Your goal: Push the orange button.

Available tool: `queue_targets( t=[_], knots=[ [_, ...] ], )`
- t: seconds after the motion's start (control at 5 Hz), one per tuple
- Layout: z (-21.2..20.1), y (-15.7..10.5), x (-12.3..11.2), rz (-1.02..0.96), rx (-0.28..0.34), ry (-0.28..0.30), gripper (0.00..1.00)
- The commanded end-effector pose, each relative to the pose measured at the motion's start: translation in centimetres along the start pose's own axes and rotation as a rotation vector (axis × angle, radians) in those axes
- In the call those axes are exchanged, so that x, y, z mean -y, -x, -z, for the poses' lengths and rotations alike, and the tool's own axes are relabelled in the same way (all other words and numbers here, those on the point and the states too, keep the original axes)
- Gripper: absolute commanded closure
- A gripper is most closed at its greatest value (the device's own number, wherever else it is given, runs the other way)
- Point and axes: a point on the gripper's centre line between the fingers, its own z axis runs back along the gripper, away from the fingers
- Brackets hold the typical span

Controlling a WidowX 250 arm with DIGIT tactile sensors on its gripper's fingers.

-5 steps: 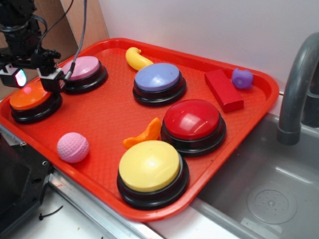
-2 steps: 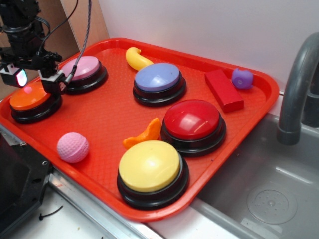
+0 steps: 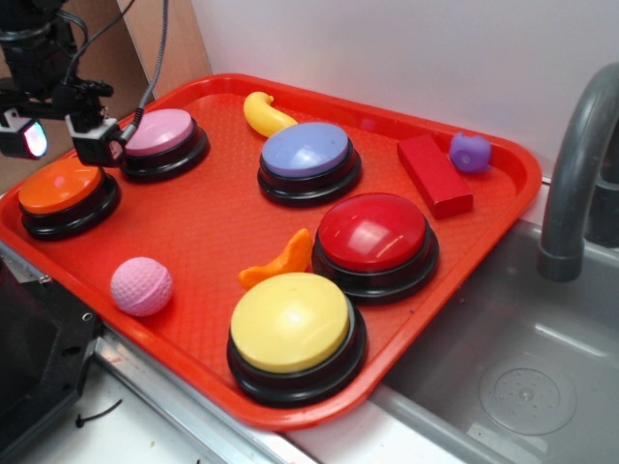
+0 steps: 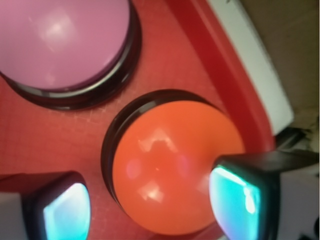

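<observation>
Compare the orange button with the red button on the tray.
The orange button is the same size as the red button. The orange button sits at the tray's left corner beside the pink button, directly under the open tool; the red button sits mid-tray between the yellow button and the red block, with nothing above it. Both have smooth domes on black round bases.

The gripper (image 3: 60,138) has risen off the orange button (image 3: 60,186), jaws apart above its dome.
</observation>
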Motion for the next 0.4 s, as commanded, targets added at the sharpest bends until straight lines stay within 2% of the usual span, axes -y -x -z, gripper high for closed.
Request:
queue_targets(
  t=[0.0, 0.2],
  knots=[
    [-2.59, -0.79, -0.88, -0.006, 0.078, 0.000, 0.00],
    [-3.00, -0.89, -0.87, -0.008, 0.086, -0.015, 0.00]
  ],
)
